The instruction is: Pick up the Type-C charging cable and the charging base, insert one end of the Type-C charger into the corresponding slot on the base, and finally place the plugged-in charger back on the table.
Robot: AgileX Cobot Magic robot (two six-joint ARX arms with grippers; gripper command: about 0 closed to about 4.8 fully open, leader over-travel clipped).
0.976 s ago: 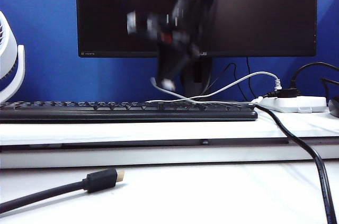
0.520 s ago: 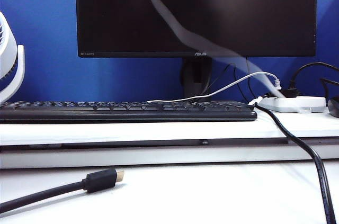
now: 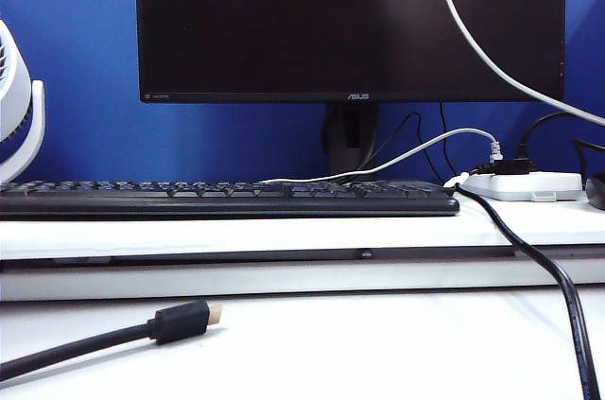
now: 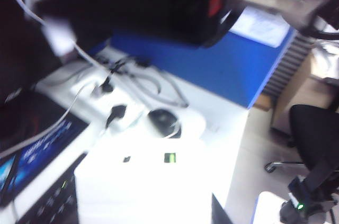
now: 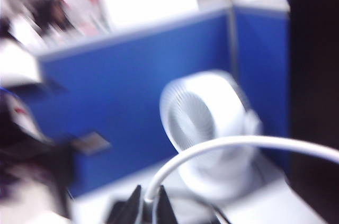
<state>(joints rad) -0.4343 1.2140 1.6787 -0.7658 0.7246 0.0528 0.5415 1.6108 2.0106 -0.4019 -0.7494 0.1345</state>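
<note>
White worktop [image 3: 378, 343] with raised shelf step; blue partition [image 3: 85, 69] behind; monitor [image 3: 350, 22] marked ASUS. Right hand [image 5: 145, 203] clamped on Type-C charging cable [image 3: 473, 41], lifted before monitor. Left hand: state cannot be told.

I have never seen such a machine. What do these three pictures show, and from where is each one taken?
A robot with two arms works at a desk. One camera faces the table: monitor, keyboard, power strip, a black cable. Neither arm shows there, only the Type-C charging cable hanging from above. The other two cameras sit on the wrists. The right gripper is shut on that white cable, with a fan behind. The left wrist picture is blurred; a large white block fills the foreground, perhaps the charging base, but its gripper cannot be made out.
</note>
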